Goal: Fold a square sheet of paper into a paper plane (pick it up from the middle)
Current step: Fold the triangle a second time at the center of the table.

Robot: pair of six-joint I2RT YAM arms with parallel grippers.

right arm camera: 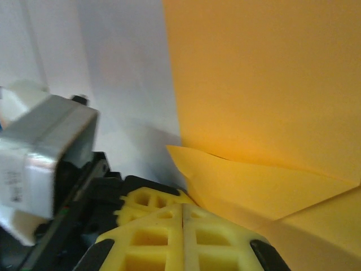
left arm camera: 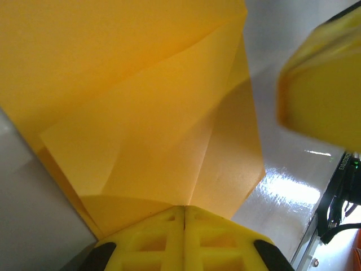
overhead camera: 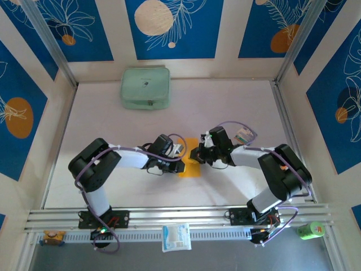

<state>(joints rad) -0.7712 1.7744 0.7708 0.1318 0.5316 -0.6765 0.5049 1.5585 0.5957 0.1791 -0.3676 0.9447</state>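
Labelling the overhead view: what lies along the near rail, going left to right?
Small orange item → left arm's base → white-and-blue packet → right arm's base → green bottle-like object.

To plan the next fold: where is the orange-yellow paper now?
In the top view, the orange-yellow paper is mid-table, between the left gripper and the right gripper, nearer the bases than the green pouch.

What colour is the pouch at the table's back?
The pouch is pale green, clearest in the top external view.
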